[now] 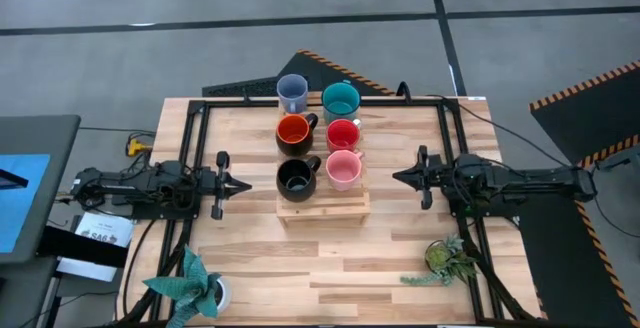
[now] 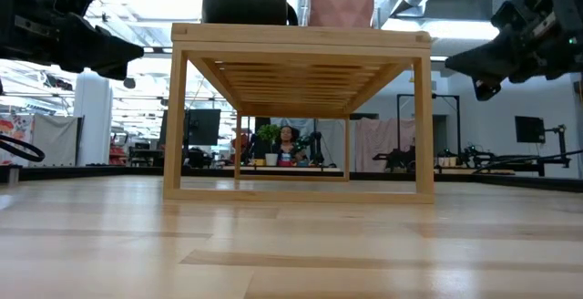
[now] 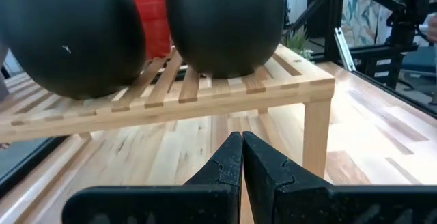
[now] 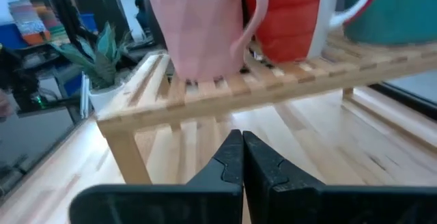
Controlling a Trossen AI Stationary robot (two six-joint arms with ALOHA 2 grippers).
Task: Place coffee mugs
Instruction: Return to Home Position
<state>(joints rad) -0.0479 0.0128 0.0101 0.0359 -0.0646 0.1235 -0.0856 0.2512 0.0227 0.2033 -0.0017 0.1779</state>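
Wood slatted shelf (image 1: pixel 322 208) sits mid-table, toward 12 o'clock, and carries 6 handled ceramic mugs in 2 columns of 3.
Left column, 12 to 6 o'clock: grey-blue mug (image 1: pixel 291 92), black mug with orange inside (image 1: pixel 293 133), all-black mug (image 1: pixel 295 178).
Right column, same order: teal mug (image 1: pixel 340 99), red mug (image 1: pixel 342 134), pink mug (image 1: pixel 343 169).
2 grippers: left gripper (image 1: pixel 246 184) at the shelf's 9 o'clock, right gripper (image 1: pixel 396 177) at its 3 o'clock. Both are clear of the shelf with tips aimed at it. Both pincers are fully closed, fingers pressed together, nothing held.
2 potted plants on the light wood table (image 1: pixel 380 268): teal-leafed plant in a white pot (image 1: pixel 190 286) at 7 o'clock, green plant (image 1: pixel 445 258) at 5 o'clock.
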